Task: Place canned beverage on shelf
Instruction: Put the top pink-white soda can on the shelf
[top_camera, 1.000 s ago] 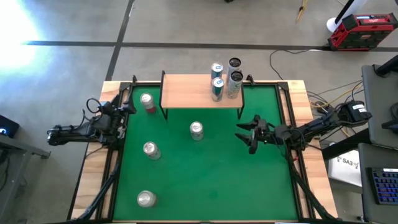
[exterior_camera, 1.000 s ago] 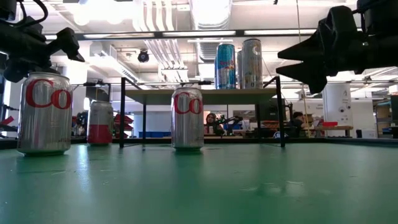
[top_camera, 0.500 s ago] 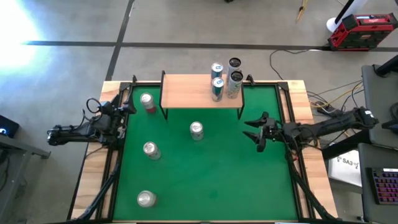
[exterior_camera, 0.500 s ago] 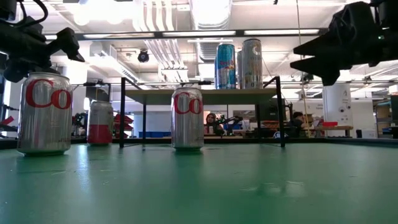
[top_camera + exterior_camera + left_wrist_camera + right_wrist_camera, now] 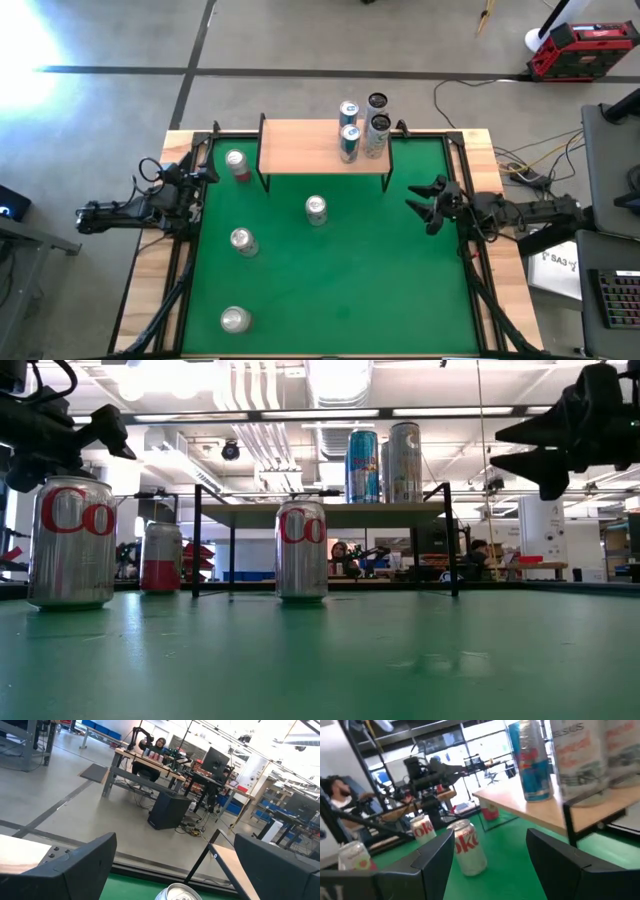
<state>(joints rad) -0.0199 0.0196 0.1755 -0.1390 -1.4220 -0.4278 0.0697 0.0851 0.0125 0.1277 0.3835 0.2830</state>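
Right gripper (image 5: 432, 205): we see its fingers about half open and empty, hanging above the mat near the table's right edge, just off the shelf's right end
What just changed: over the last second it has drawn back from the middle-right of the mat toward the right rail, and the arm behind it has folded in; in the low view (image 5: 535, 448) it has slid further to that picture's right
What that means: we judge a placing has just been finished and the arm is clearing away, with nothing in its grasp
Shelf (image 5: 300, 145): wooden top on black legs at the far edge of the green mat (image 5: 340, 290), unmoved
Cans on the shelf: three stand clustered at its right end, two blue ones (image 5: 348, 112) (image 5: 349, 142) and a silver one (image 5: 377, 133); a fourth dark-topped can (image 5: 377, 102) stands at the back edge, though we cannot tell whether it is on the top or behind it
Cans not yet shelved: four on the mat, all where they were a second ago: one near the middle (image 5: 316, 209), one beside the shelf's left legs (image 5: 237, 162), one at mid-left (image 5: 242, 240), one at the near left (image 5: 234, 319)
Left gripper (image 5: 200, 180): we see it open and empty, waiting at the left rail, unchanged
Task standing: we reckon it roughly half done, the middle can being the nearest for the right arm
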